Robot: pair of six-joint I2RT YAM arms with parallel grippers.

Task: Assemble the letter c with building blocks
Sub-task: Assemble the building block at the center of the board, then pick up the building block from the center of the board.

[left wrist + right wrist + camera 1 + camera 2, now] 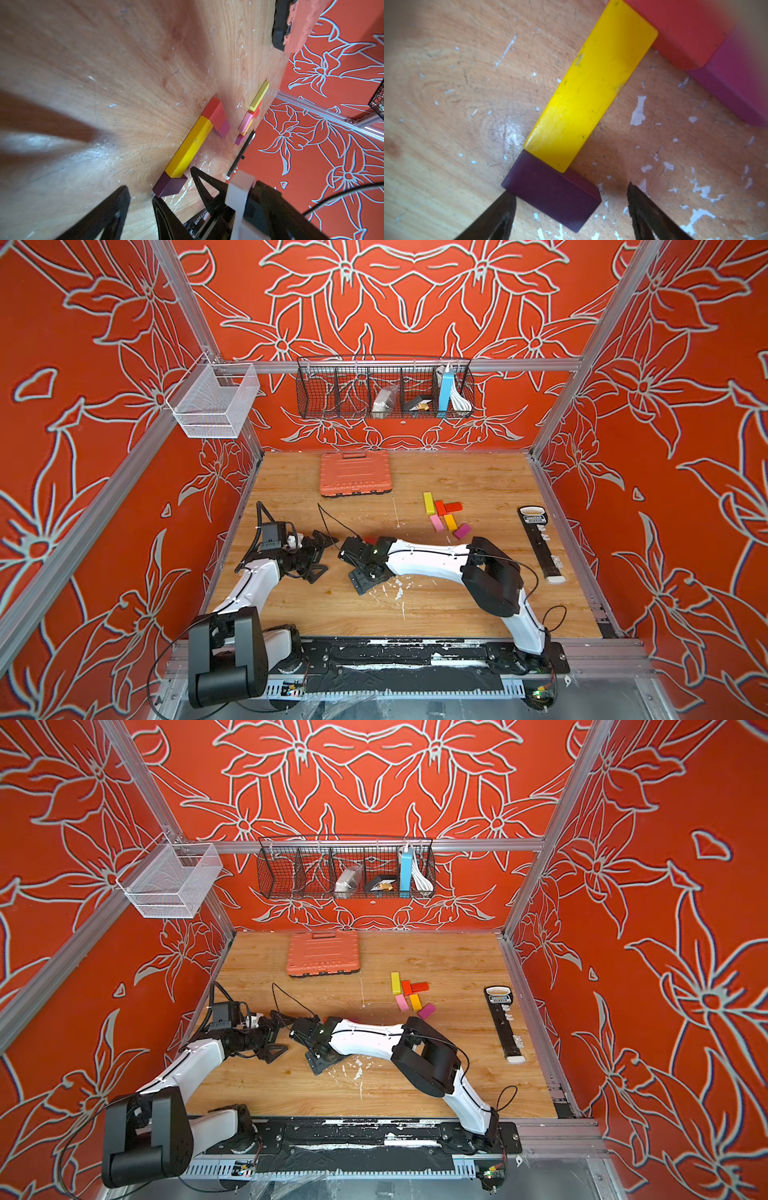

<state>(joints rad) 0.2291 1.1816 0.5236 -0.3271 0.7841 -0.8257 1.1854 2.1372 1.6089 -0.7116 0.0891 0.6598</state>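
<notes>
Wide-spread right claw (570, 190), closing unevenly, could twist the dark purple block (550, 197) away from the long yellow block (589, 91).

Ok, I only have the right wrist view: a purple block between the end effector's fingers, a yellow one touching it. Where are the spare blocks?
Observer: Six spare blocks lie clustered on the table beyond the right arm, toward the back right.
Operator: And on the robot's left?
Observer: The left end effector is open, gripping nothing, close beside the right arm's wrist.
</notes>
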